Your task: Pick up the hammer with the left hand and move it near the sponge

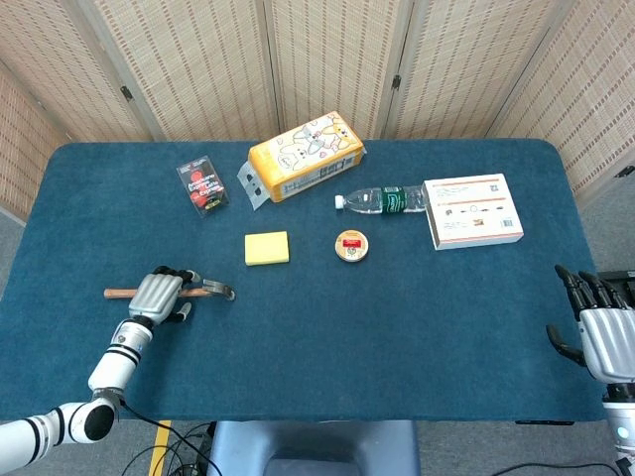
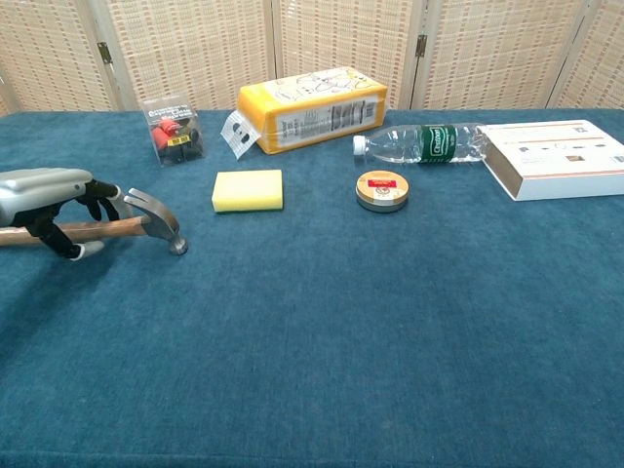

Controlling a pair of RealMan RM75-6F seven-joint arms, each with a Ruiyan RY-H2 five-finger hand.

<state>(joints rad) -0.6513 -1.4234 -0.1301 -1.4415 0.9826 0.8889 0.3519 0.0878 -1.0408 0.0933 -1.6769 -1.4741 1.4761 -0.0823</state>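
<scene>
The hammer [image 1: 220, 291] lies on the blue table at the left, wooden handle pointing left and its metal head [image 2: 156, 216] to the right. My left hand [image 1: 159, 295] sits over the handle just behind the head, fingers curled around the far side and thumb on the near side, gripping it [image 2: 44, 190]. The hammer still touches the cloth. The yellow sponge [image 1: 267, 248] lies flat a short way up and to the right of the hammer head [image 2: 248, 190]. My right hand [image 1: 595, 332] hangs off the table's right edge, fingers spread, holding nothing.
Behind the sponge are a yellow carton [image 1: 303, 157] and a small black packet [image 1: 202, 185]. A round tin [image 1: 351, 245] sits right of the sponge, with a water bottle [image 1: 382, 199] and a white box [image 1: 473, 210] further right.
</scene>
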